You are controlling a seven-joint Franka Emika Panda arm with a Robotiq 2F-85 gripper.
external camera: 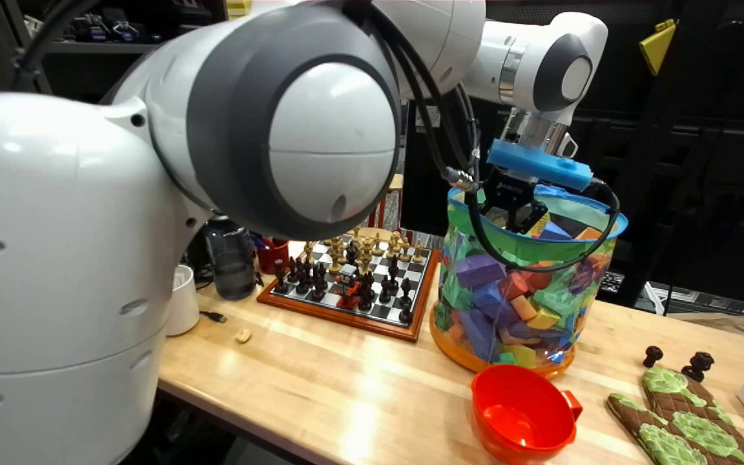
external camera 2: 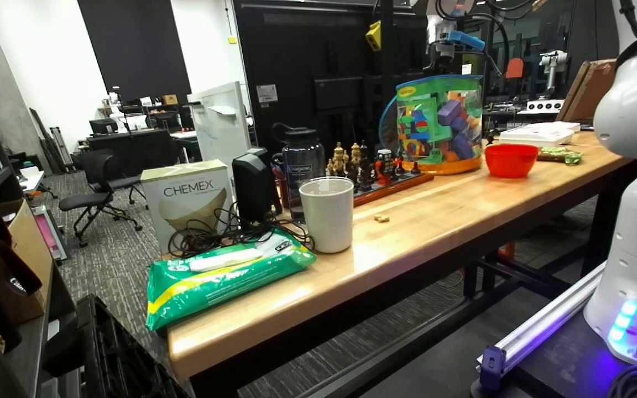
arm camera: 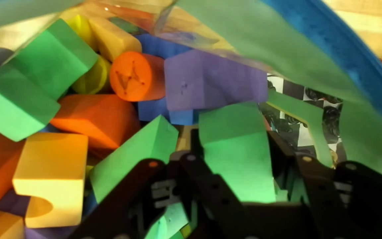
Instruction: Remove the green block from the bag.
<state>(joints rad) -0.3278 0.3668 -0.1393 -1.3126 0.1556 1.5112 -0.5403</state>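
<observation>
The clear bag [external camera: 556,253] with a green band, blue rim and orange base stands on the table, full of foam blocks. It also shows in an exterior view [external camera 2: 440,84], and its blue rim fills the right of the wrist view [arm camera: 340,46]. My gripper [external camera: 515,216] points down inside the bag's mouth. In the wrist view my fingers [arm camera: 235,136] lie against both sides of the green block [arm camera: 239,166], with no gap seen; its lower end is hidden by the gripper. Other green blocks [arm camera: 136,151] lie to the left. In both exterior views the held block is hidden.
A red bowl [external camera: 519,420] stands in front of the bag. A chessboard [external camera: 404,323] with pieces is beside it. A brown and green mitt [external camera: 688,420] lies on the other side. The gripper's cable [external camera: 595,253] loops over the bag's rim. A white mug [external camera 2: 327,215] stands farther along.
</observation>
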